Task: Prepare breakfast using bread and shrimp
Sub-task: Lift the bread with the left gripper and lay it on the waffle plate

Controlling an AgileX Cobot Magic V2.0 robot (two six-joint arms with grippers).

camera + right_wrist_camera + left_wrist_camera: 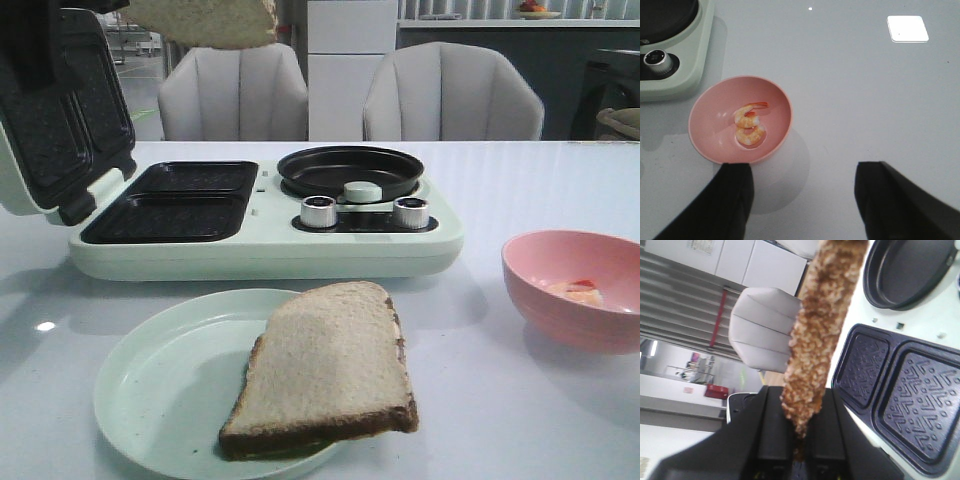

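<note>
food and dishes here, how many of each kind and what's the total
bread slices: 2, one on the plate and one held by the left gripper
shrimp: 2
plate: 1
bowl: 1
total: 6

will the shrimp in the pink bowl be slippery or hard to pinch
Probably fiddly: the shrimp are small, curled and rounded, so a claw would likely catch little surface. They look glossy, so possibly slippery. They sit at the bottom of the curved pink bowl, which may let them slide away, and the bowl itself might shift.
</note>
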